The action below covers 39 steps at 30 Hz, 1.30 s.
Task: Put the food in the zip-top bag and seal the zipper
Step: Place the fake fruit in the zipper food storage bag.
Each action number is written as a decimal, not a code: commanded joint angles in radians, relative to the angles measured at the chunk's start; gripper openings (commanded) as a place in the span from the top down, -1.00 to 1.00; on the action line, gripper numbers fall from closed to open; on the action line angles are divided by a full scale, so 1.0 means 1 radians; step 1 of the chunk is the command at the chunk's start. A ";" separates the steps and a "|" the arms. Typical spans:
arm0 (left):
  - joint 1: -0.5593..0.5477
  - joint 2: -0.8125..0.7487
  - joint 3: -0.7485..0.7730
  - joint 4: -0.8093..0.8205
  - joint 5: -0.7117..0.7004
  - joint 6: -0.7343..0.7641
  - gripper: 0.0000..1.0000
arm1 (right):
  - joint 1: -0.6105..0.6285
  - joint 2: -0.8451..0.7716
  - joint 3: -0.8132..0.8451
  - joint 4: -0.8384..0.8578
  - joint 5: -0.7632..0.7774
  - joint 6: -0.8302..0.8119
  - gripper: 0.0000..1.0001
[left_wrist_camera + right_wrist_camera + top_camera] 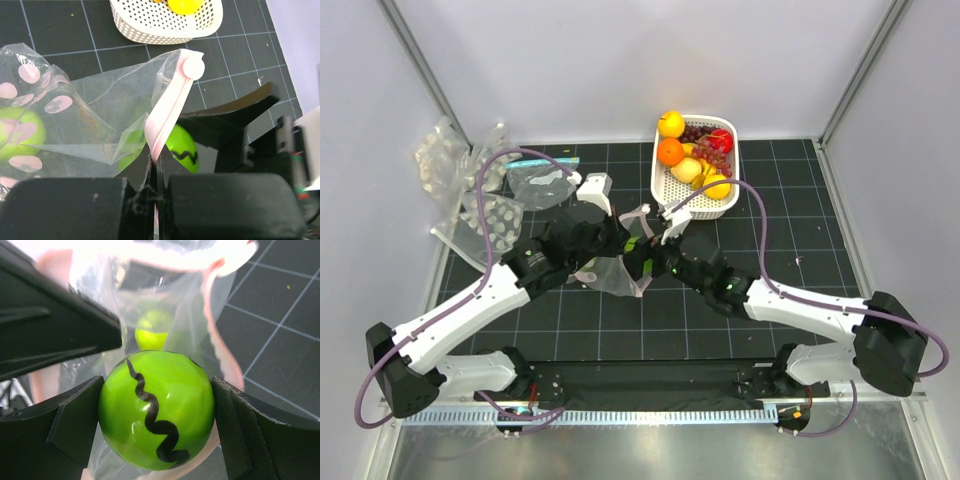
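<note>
The zip-top bag [90, 120] [610, 272], clear with light pink dots, hangs mid-table between both arms. My left gripper [157, 167] is shut on the pinkish zipper [170, 107] at the mouth and holds it up. A white slider tab [193, 66] sits at the strip's end. One green fruit [20, 135] lies inside the bag. My right gripper [157, 395] is shut on a green ball with a black wavy line [150, 390], right at the bag's open mouth [175, 300]. The ball also shows in the left wrist view [182, 147].
A white perforated basket [682, 200] at the back right holds oranges, yellow fruit, grapes and a red fruit. A pile of other clear bags [470, 190] lies at the back left, with a teal-strip bag [545, 180] beside it. Walls close in on both sides.
</note>
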 commanded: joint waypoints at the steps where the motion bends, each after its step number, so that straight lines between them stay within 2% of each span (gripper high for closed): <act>1: 0.004 -0.014 -0.002 0.058 0.011 0.000 1.00 | 0.044 0.031 0.066 -0.014 0.097 -0.030 -0.18; 6: 0.012 -0.025 -0.011 0.066 0.018 0.000 0.99 | 0.052 0.071 0.109 -0.080 0.163 -0.029 -0.27; 11: 0.030 -0.022 -0.018 0.069 0.032 -0.014 1.00 | 0.052 0.098 0.131 -0.111 0.186 -0.029 -0.70; 13: 0.038 -0.033 -0.028 0.083 0.041 -0.020 1.00 | 0.052 0.097 0.128 -0.108 0.191 -0.027 -0.99; 35: 0.055 -0.019 -0.029 0.075 0.043 -0.026 0.99 | 0.052 -0.050 0.094 -0.126 0.222 -0.033 -0.99; 39: 0.058 -0.017 -0.029 0.073 0.044 -0.027 1.00 | 0.052 -0.072 0.088 -0.140 0.266 -0.026 -0.94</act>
